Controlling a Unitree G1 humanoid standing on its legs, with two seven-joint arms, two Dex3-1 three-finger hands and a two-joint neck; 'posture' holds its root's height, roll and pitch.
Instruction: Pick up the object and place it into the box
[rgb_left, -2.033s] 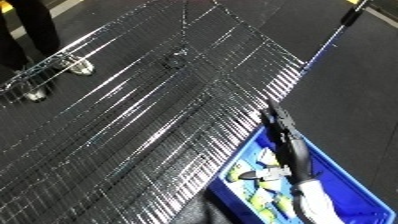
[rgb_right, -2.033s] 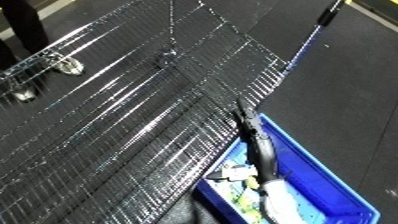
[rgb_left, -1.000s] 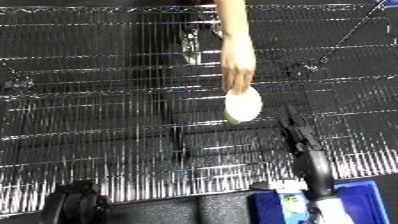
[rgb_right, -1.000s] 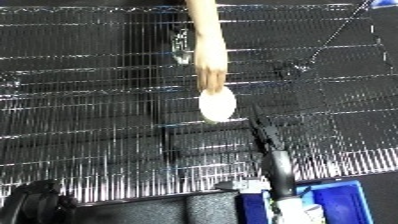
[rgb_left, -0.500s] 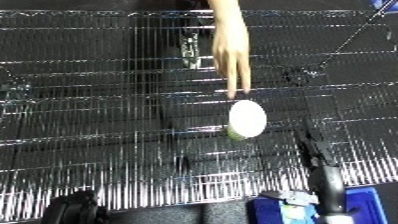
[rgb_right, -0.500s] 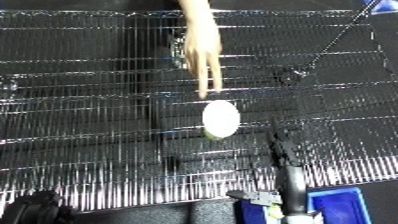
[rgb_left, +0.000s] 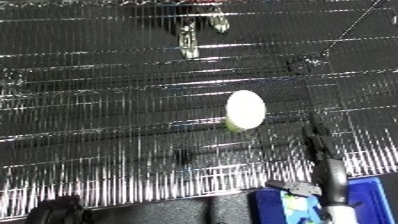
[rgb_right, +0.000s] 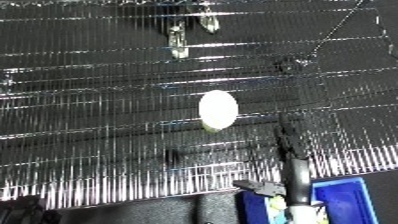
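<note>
A white oval object (rgb_left: 245, 109) with a pale green underside lies on the wire rack table (rgb_left: 107, 100), right of the middle. My right hand (rgb_left: 317, 142) rises from the lower right as a narrow black shape with straight fingers. It stands just right of and below the object, not touching it, and holds nothing. Its white forearm (rgb_left: 336, 192) comes up over the blue bin (rgb_right: 345, 194) at the bottom right corner. The bin holds some light-coloured things, mostly hidden by the arm. My left hand shows in part at the bottom left.
The shiny wire rack fills nearly the whole view. A person's shoes show near the top middle. A thin rod (rgb_left: 351, 27) runs across the upper right. Part of my left hand sits at the bottom left.
The person's hand that set the white object on the rack has let go and drawn back out of view. The object now lies alone. My right hand stays nearby.
</note>
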